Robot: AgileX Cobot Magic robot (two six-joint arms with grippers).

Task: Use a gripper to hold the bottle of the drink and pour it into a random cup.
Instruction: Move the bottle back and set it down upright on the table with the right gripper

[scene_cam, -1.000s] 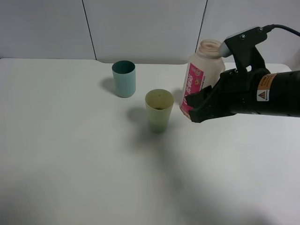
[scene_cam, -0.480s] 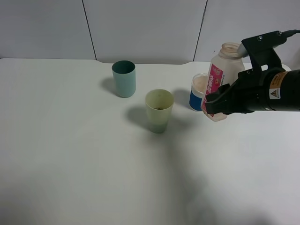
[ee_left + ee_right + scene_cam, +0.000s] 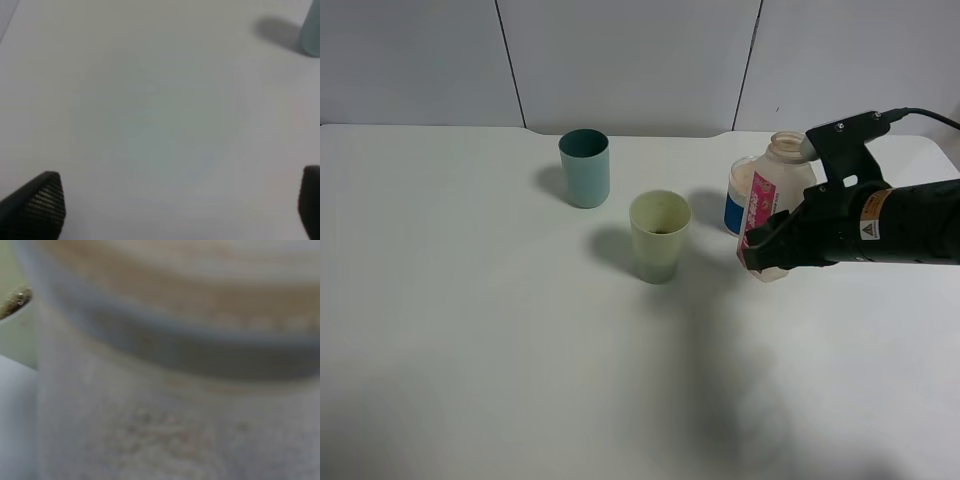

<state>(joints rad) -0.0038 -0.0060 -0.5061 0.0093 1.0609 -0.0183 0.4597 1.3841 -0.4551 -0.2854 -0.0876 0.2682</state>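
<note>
1. Right gripper (image 3: 767, 250) clamps the bottle (image 3: 782, 180), which is upright, low over the table (image 3: 470, 350), right of the cup (image 3: 659, 238).
2. Likely step: set-down. Lower vertically; avoid the blue cup (image 3: 733, 208); release once seated.

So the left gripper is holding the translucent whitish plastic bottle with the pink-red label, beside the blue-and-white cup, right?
No, it is the right gripper that holds the translucent whitish plastic bottle with the pink-red label, beside the blue-and-white cup. The exterior high view shows this; in the left wrist view the left gripper is open and holds nothing.
</note>
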